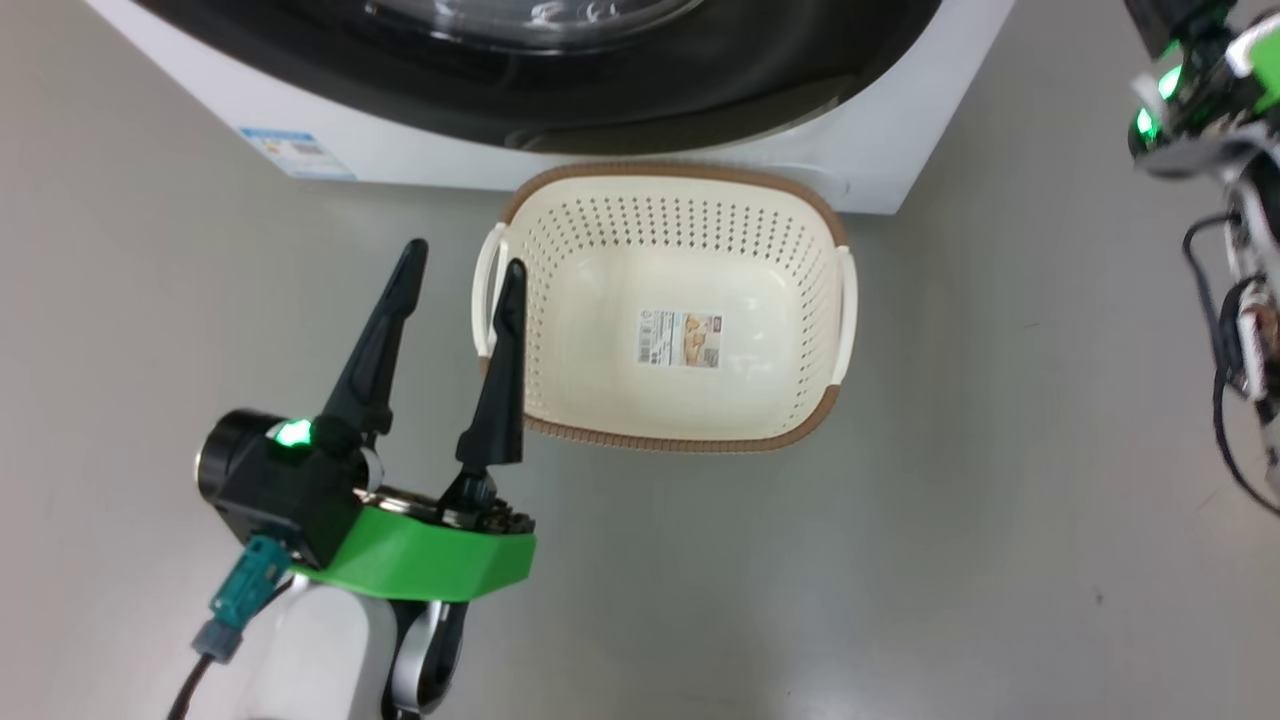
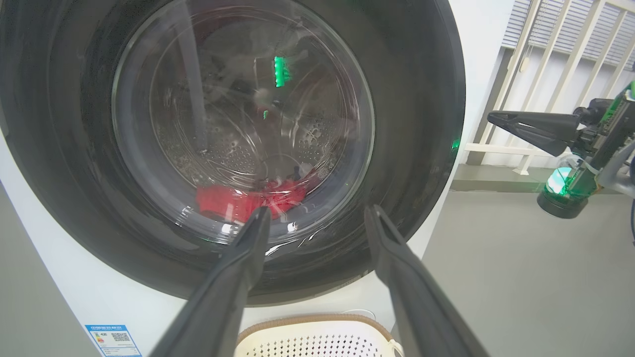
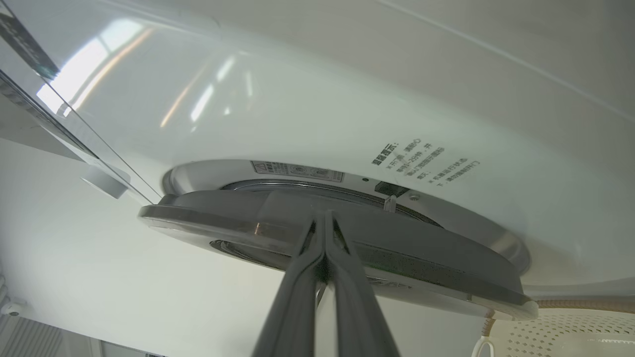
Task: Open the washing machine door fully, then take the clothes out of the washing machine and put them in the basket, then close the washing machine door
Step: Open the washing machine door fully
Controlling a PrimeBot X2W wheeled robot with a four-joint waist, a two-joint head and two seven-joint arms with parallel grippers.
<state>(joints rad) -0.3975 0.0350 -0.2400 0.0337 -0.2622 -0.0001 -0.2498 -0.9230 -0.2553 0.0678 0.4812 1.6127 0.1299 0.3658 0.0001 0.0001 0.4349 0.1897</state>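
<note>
grey floor (image 1: 1000, 450), basket (image 1: 600, 240) before washing machine (image 1: 900, 150) (clothes (image 2: 233, 201) inside)

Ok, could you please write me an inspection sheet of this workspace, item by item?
Surface: smooth grey floor.
Job's things: big white front-loading washing machine; its round black-rimmed glass door is not fully open; bright red fabric clothes lie behind the glass; cream perforated plastic basket with brown rim stands before the machine, holding nothing.
Clutter: nothing seen.
Grippers: left gripper open, near the basket's left side; right gripper shut, tips at the door's rim.
Cables: black cables hang loose at both wrists.
Surroundings: white railing beside the machine.
</note>
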